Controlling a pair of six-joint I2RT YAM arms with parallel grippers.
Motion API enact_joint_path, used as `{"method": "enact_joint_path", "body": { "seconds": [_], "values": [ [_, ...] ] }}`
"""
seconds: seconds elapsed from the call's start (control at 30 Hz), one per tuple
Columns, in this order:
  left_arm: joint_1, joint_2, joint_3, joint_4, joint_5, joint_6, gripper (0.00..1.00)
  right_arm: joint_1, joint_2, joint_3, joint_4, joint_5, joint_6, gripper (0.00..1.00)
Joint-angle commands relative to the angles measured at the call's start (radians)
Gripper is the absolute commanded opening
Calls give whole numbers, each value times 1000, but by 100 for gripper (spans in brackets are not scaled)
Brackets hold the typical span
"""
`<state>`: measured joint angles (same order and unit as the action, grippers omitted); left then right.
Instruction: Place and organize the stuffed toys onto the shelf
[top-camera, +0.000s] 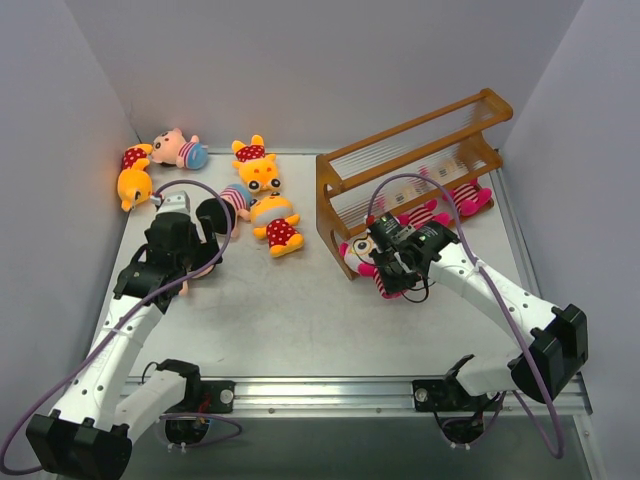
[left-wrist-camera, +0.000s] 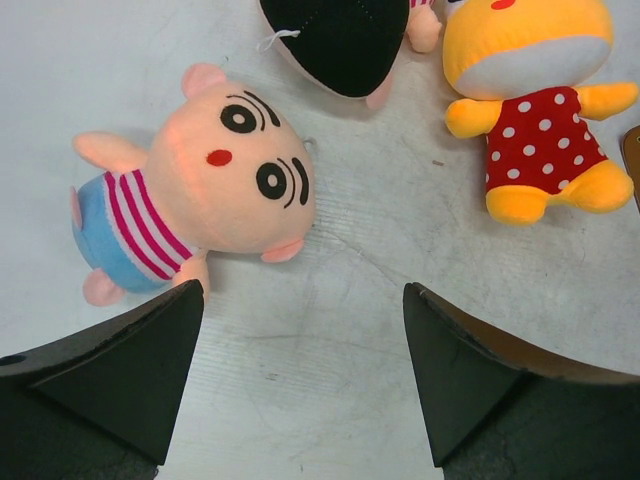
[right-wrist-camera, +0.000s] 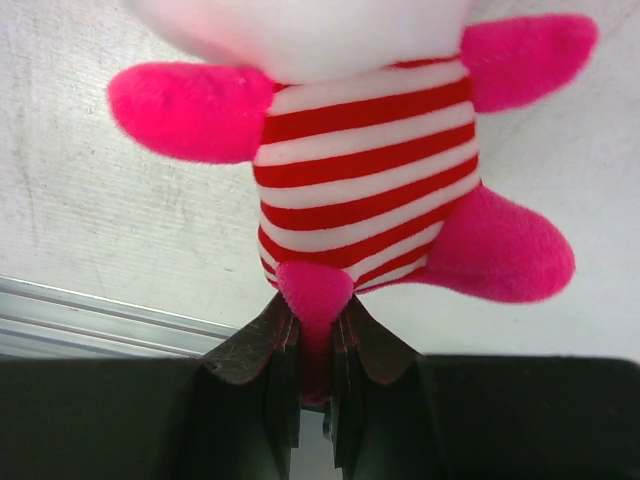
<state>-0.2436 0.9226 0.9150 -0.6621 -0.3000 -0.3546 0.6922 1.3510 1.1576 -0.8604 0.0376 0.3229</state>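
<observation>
My right gripper (right-wrist-camera: 315, 350) is shut on one magenta leg of a white-faced doll with a red-and-white striped body (right-wrist-camera: 365, 180). In the top view this gripper (top-camera: 392, 272) holds the doll (top-camera: 362, 255) just in front of the left end of the orange-brown shelf (top-camera: 420, 170). Two more magenta-limbed dolls (top-camera: 470, 197) lie on the shelf's lower tier. My left gripper (left-wrist-camera: 300, 370) is open and empty above bare table. A peach-faced boy (left-wrist-camera: 200, 190) lies ahead of it to the left, and a yellow bear in red polka-dots (left-wrist-camera: 540, 130) ahead to the right.
A black-haired doll head (left-wrist-camera: 340, 40) lies straight ahead of the left gripper. Two yellow bears (top-camera: 132, 175) (top-camera: 257, 165) and a boy doll (top-camera: 178, 150) lie at the back left by the walls. A metal rail (top-camera: 330, 385) runs along the table's near edge.
</observation>
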Motion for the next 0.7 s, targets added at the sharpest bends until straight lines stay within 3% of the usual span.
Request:
{"method": "enact_joint_path", "body": {
  "seconds": [0.0,0.67],
  "values": [
    [-5,-11,2,44,-16,11,89,-8,-18,8,-20,50,19,0],
    [-5,-22,-2,41,-34,14,89,-28,85,-81,438,139,-5,0]
  ]
}}
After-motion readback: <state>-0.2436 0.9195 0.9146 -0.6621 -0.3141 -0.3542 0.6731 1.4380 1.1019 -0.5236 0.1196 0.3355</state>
